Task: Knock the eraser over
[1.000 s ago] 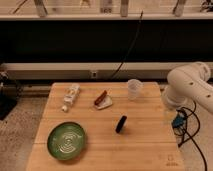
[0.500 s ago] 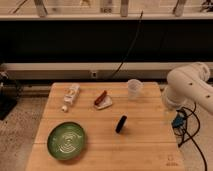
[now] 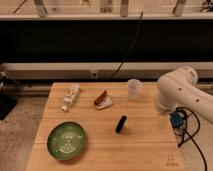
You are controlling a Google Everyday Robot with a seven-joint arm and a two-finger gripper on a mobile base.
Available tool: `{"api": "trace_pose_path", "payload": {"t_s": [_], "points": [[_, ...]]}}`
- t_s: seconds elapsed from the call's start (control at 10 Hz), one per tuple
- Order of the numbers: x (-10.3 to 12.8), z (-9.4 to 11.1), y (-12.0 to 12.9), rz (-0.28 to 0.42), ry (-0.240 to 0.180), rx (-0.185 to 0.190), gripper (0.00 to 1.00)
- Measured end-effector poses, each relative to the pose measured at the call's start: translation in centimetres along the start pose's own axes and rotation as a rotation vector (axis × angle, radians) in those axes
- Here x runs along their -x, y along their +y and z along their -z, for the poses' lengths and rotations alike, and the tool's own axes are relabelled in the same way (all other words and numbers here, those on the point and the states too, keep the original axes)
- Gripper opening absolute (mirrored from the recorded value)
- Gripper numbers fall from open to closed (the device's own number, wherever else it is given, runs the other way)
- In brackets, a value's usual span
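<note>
Only the arm had shifted since a moment earlier: the eraser [image 3: 120, 124] stood on edge near the middle of the wooden table [image 3: 145, 150], right of the green plate [image 3: 66, 141]. The gripper [image 3: 161, 119] hung by the table's right edge, apart from the eraser; its state could not be told.

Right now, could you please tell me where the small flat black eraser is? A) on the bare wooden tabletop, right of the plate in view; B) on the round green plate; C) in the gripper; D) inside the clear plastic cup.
A: the eraser stands on the bare wooden tabletop between the green plate and the gripper, which hangs apart by its right edge.
</note>
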Motion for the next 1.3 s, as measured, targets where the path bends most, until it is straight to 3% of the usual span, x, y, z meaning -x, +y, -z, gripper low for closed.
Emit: {"api": "trace_pose_path", "payload": {"t_s": [1.3], "points": [[2.6,-2.4,0.4,0.036,-0.004,0.011,0.77]]}}
